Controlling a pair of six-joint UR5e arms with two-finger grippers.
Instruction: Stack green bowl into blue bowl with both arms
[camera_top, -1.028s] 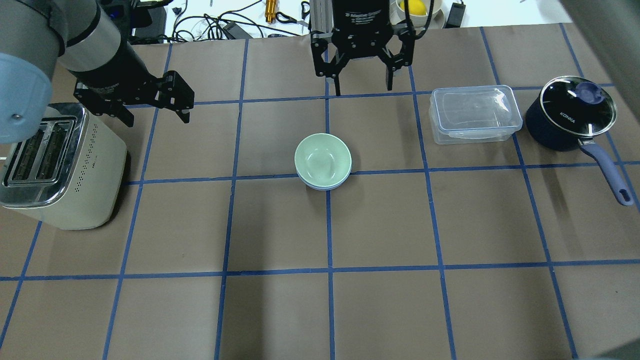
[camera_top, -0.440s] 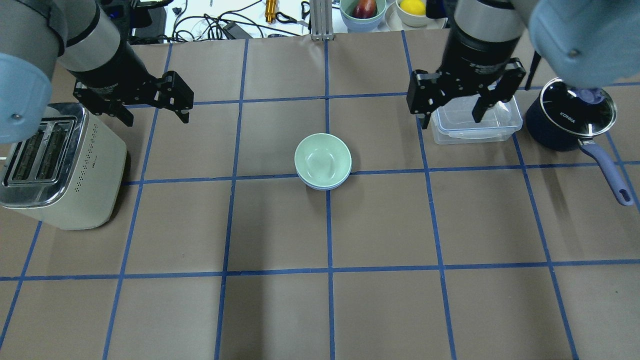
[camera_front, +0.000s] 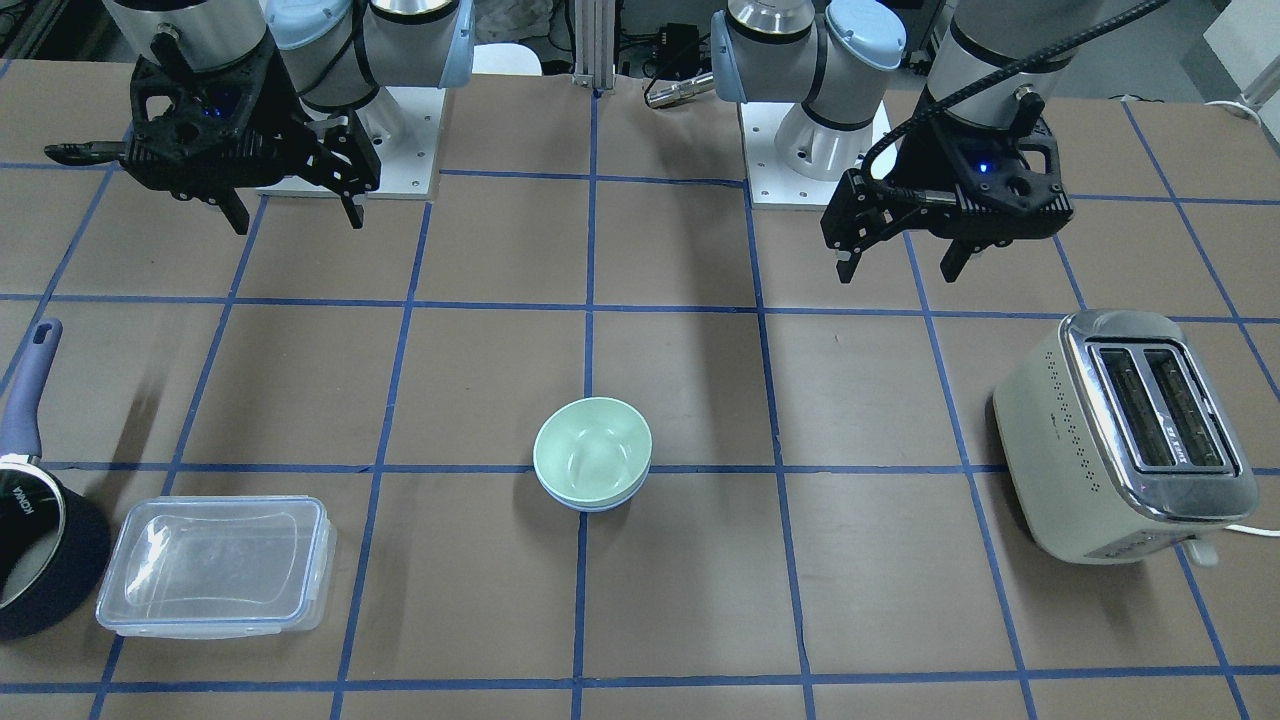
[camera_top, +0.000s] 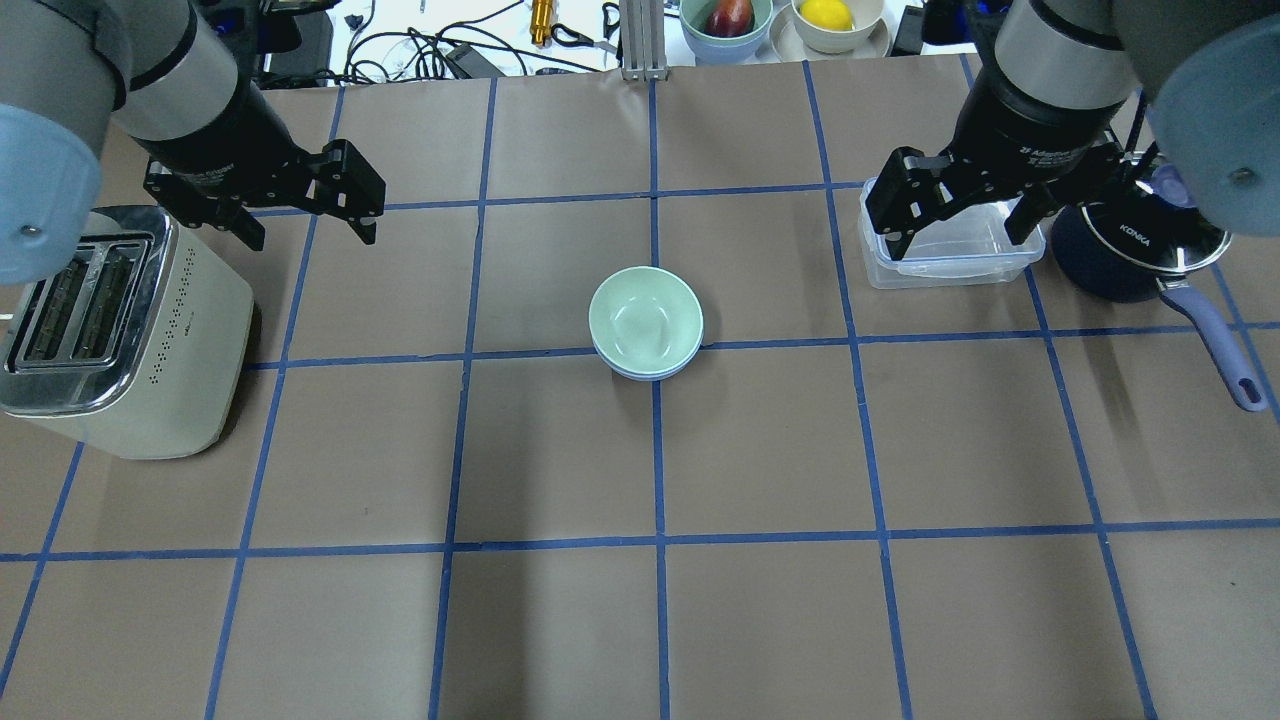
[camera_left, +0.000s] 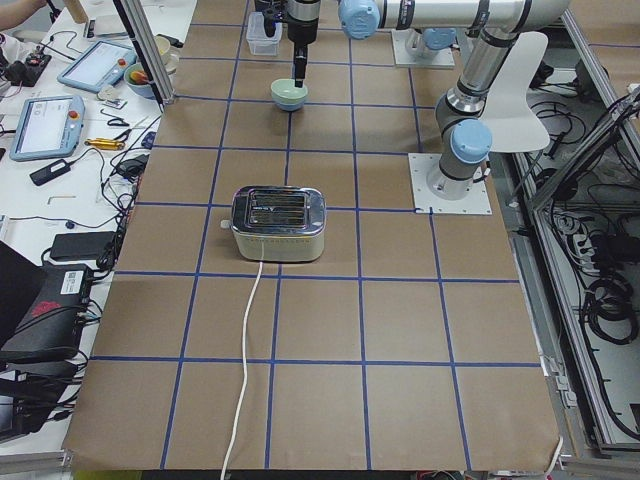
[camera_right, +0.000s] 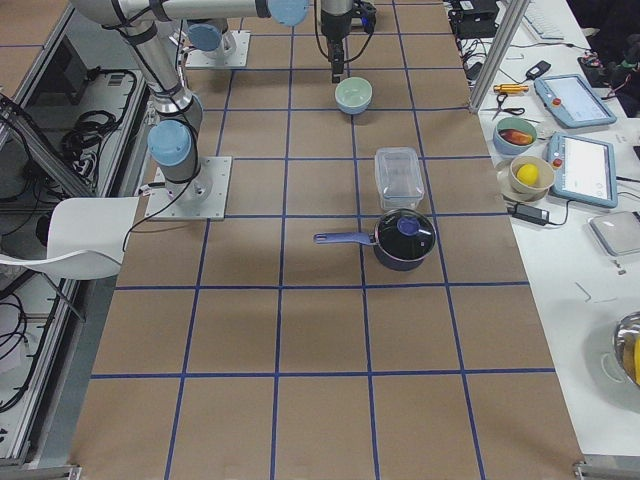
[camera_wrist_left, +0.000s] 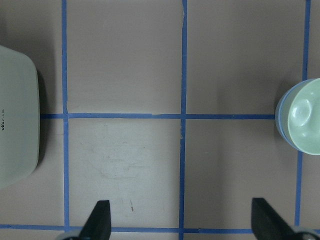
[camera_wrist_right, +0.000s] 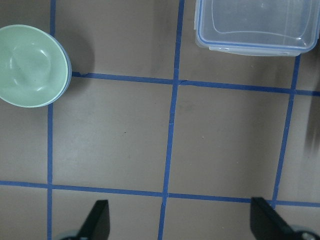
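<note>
The green bowl (camera_top: 645, 318) sits nested inside the blue bowl (camera_top: 640, 373) at the table's middle; only the blue rim shows under it. The stack also shows in the front view, green bowl (camera_front: 592, 452) in blue bowl (camera_front: 590, 504). My left gripper (camera_top: 311, 237) is open and empty, raised near the toaster, well left of the bowls. My right gripper (camera_top: 955, 243) is open and empty, raised over bare table short of the clear container, well right of the bowls. The left wrist view shows the green bowl (camera_wrist_left: 304, 122) at its right edge. The right wrist view shows it (camera_wrist_right: 31, 65) at upper left.
A cream toaster (camera_top: 120, 330) stands at the left. A clear lidded container (camera_top: 960, 265) and a dark navy saucepan (camera_top: 1125, 265) with a long handle stand at the right. Fruit bowls (camera_top: 728, 20) and cables lie beyond the far edge.
My right arm has swung from the back middle of the table to the right, over bare table short of the clear container. The left arm has barely moved. The stacked bowls have not moved.
</note>
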